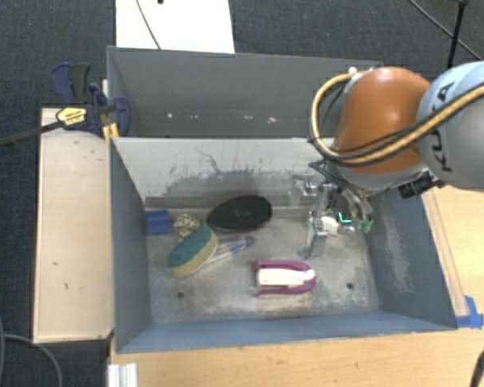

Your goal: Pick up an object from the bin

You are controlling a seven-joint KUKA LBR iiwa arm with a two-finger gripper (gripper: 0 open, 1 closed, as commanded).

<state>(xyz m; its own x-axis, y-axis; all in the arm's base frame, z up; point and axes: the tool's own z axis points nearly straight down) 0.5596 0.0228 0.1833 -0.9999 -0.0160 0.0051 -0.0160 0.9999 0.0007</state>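
Your gripper (315, 244) hung low over the right half of the bin (339, 293), near the back wall. I couldn't tell whether it was open or shut. The nearest item was a purple and white thing (285, 277), stapler-shaped. It lay flat just in front of the gripper, towards the front edge, and the two weren't touching. To the left you had a black disc (239, 213), a pen (232, 247), a green and yellow sponge (190, 251) and a blue block (156, 222).
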